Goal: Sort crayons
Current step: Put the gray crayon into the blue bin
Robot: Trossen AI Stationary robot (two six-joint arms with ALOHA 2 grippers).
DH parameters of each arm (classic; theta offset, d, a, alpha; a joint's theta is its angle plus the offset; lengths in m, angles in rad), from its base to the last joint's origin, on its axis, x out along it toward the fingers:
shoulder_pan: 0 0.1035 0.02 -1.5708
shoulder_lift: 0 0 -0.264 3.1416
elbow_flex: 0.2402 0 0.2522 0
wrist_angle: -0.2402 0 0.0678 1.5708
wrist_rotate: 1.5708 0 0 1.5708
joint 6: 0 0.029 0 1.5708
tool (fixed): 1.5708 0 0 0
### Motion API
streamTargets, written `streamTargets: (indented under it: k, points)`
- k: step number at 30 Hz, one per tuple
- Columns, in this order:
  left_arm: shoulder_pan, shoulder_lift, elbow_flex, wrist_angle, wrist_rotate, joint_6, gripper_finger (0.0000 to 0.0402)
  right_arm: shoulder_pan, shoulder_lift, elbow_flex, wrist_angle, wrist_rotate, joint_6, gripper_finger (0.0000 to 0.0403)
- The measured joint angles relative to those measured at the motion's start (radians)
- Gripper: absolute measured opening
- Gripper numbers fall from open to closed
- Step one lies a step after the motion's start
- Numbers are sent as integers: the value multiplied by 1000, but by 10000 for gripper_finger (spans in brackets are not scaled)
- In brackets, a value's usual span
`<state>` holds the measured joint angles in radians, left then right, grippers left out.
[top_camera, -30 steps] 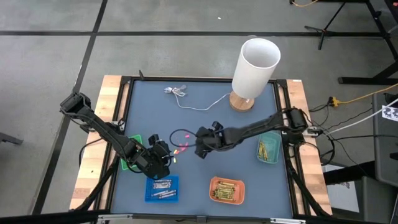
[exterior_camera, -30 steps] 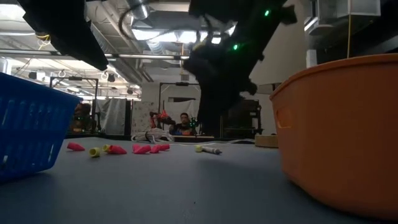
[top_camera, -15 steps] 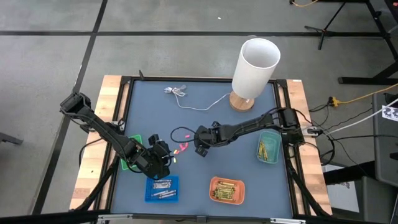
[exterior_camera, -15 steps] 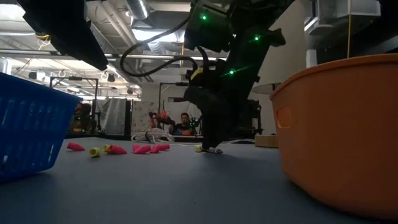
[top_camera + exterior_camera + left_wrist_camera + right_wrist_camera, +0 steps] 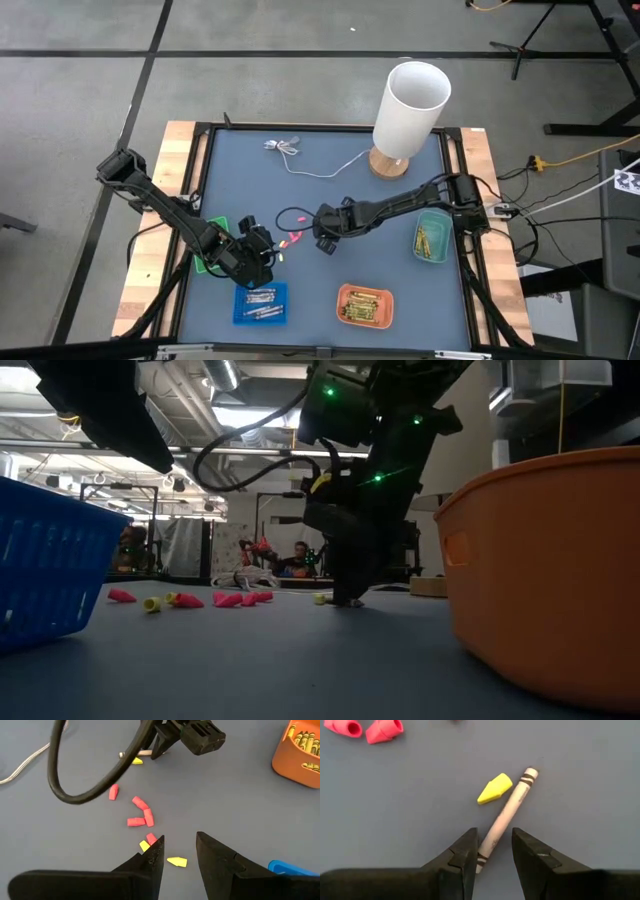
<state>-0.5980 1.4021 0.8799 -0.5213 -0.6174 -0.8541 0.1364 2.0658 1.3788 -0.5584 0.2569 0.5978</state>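
Note:
A grey-white crayon (image 5: 507, 812) lies flat on the blue-grey table, with a yellow cone-shaped piece (image 5: 495, 788) beside it. My right gripper (image 5: 494, 855) is open and low over the table's middle (image 5: 323, 240). Its fingers stand on either side of the crayon's near end. Several pink and yellow short pieces (image 5: 140, 815) lie scattered on the table between the two arms. My left gripper (image 5: 177, 852) is open and empty above a yellow piece (image 5: 176, 862), just beyond the blue tray (image 5: 262, 302). In the low view my right gripper (image 5: 347, 598) reaches down to the tabletop.
The blue tray holds grey crayons. An orange tray (image 5: 364, 305) and a teal tray (image 5: 432, 238) hold yellow ones. A green tray (image 5: 208, 258) lies under my left arm. A white cylinder on a wooden base (image 5: 410, 105) and a thin white cable (image 5: 300, 160) are at the far side.
My right gripper has come down from above the table until its open fingers stand at the tabletop around the grey-white crayon. The crayon and the small pieces have stayed where they were.

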Motion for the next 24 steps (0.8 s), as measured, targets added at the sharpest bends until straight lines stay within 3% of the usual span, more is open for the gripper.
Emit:
streamTargets:
  k: [8, 17, 24]
  points:
    - [0, 0, 0, 0, -1, 0, 98, 0, 25, 5, -11, -40, 1, 109]
    - [0, 0, 0, 0, -2, 1, 98, 1, 22, 3, -3, -40, -3, 12]
    - [0, 0, 0, 0, -2, 107, 98, -1, 20, 33, -14, -88, -66, 27]
